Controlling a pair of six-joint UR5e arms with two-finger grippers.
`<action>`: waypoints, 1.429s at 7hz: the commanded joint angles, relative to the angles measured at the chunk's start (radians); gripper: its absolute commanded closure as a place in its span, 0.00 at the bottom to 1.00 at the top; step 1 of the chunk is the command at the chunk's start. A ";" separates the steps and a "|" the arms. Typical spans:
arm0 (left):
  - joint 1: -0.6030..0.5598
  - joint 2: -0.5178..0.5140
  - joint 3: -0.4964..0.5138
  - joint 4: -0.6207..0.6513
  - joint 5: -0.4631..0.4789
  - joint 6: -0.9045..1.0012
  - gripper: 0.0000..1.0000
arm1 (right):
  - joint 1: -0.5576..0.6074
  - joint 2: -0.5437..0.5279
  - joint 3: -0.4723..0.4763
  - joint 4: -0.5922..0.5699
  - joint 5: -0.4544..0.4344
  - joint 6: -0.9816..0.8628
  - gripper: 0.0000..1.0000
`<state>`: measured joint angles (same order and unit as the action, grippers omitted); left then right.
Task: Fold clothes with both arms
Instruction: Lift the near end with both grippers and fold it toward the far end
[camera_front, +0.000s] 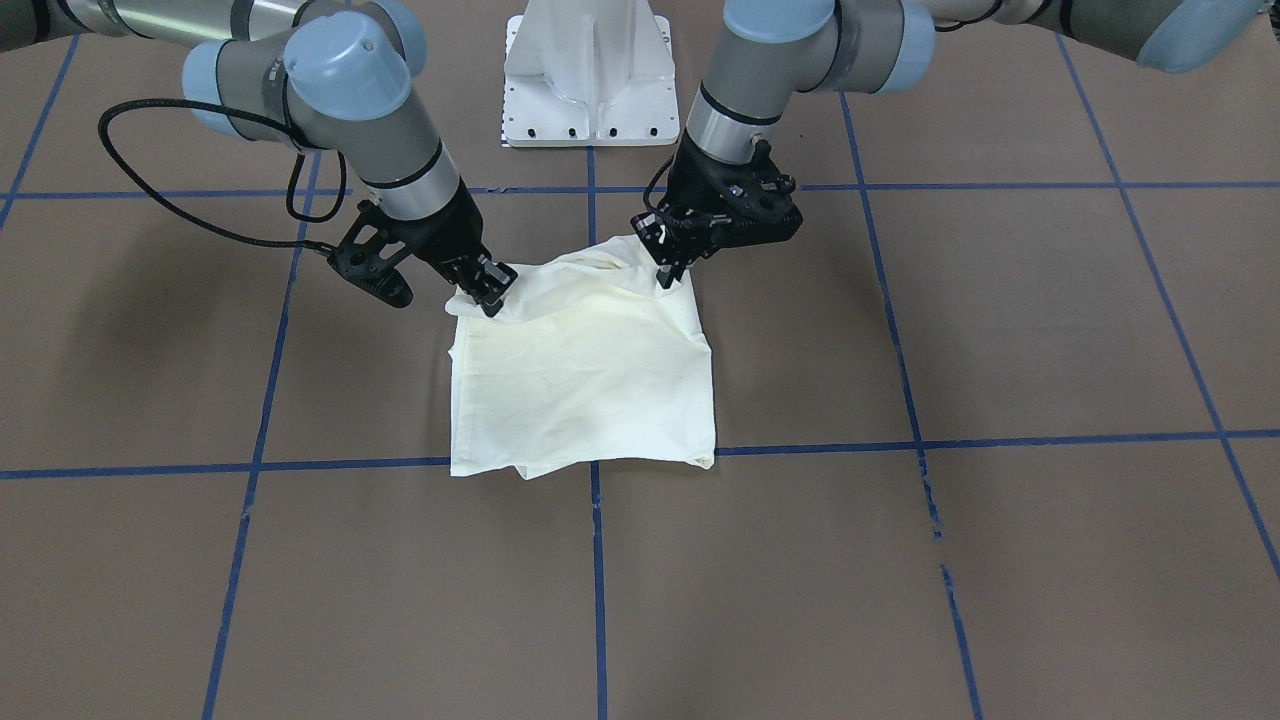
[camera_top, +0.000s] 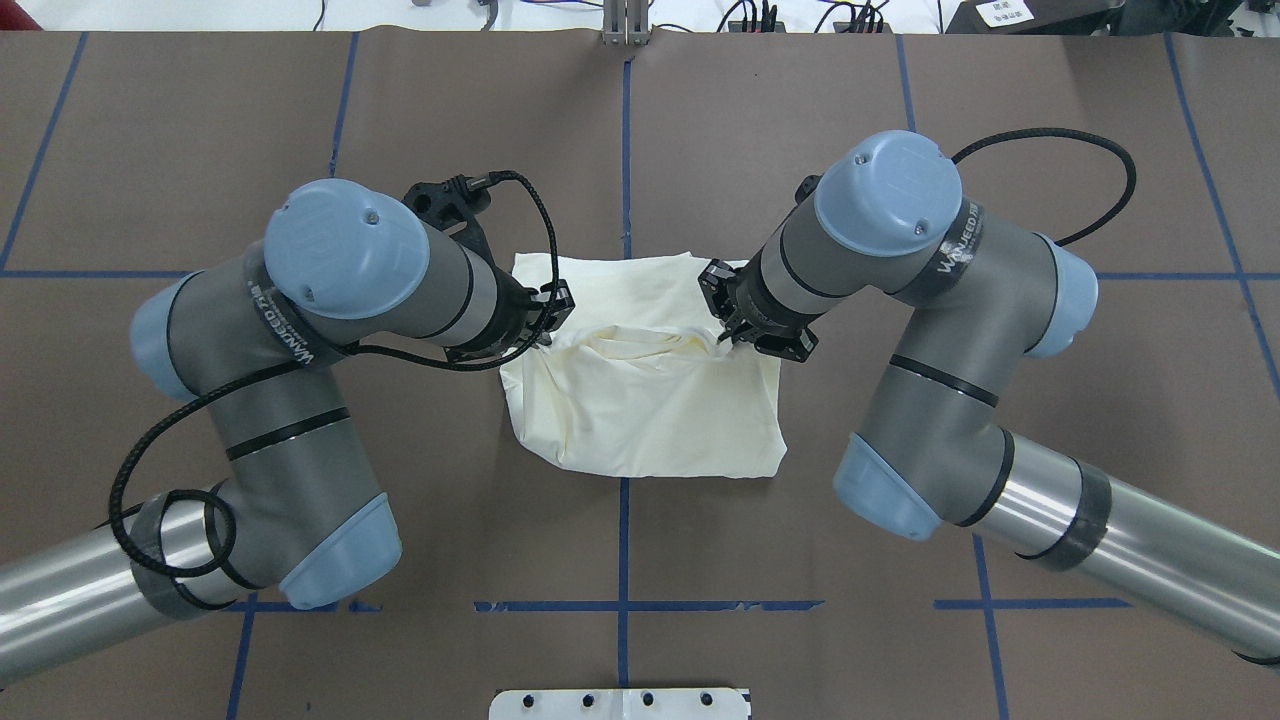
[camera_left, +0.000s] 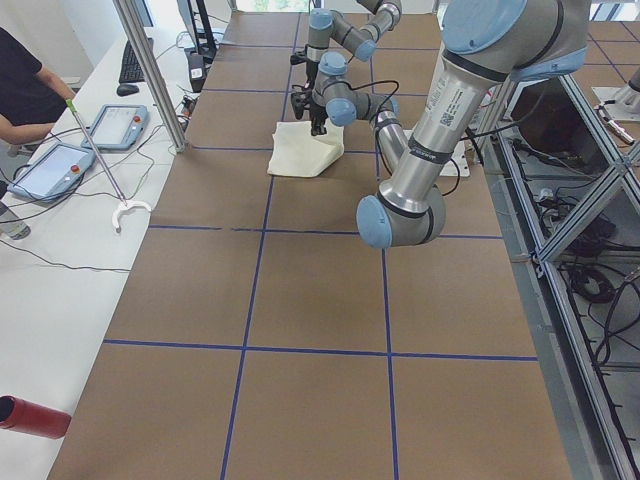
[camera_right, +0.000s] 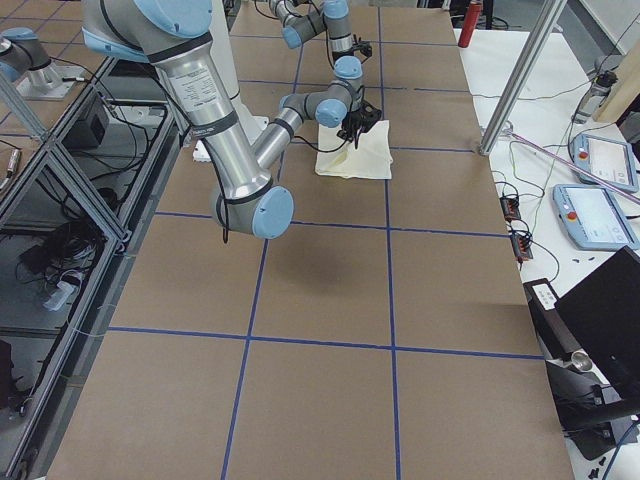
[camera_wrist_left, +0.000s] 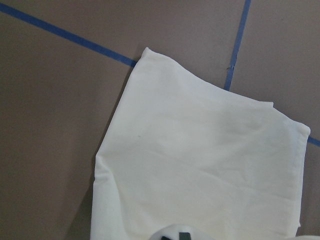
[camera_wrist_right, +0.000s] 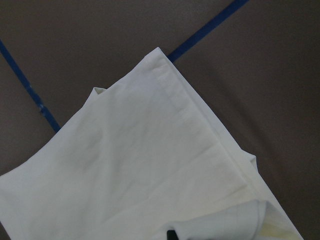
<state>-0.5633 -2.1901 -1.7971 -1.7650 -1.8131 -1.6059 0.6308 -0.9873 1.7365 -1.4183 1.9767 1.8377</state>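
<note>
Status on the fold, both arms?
Both shut on cream shirt: left gripper, right gripper, robot-side edge lifted. Shirt folded to a rough square, plain side up. Only blue tape lines around it.

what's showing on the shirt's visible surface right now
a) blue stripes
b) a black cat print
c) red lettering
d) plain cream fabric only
d: the cream shirt shows only unprinted cream cloth in the front-facing, overhead and both wrist views, with no print, lettering or stripes anywhere on it.
</note>
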 joint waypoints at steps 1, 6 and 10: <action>-0.029 -0.022 0.085 -0.060 0.001 0.001 1.00 | 0.009 0.073 -0.133 0.005 0.007 -0.005 1.00; -0.056 -0.049 0.179 -0.110 0.009 0.001 1.00 | 0.046 0.081 -0.226 0.007 0.016 -0.043 1.00; -0.076 -0.089 0.242 -0.130 0.012 0.003 1.00 | 0.060 0.117 -0.260 0.015 0.016 -0.049 1.00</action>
<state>-0.6302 -2.2749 -1.5683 -1.8906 -1.8021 -1.6043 0.6892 -0.8889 1.5023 -1.4053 1.9926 1.7910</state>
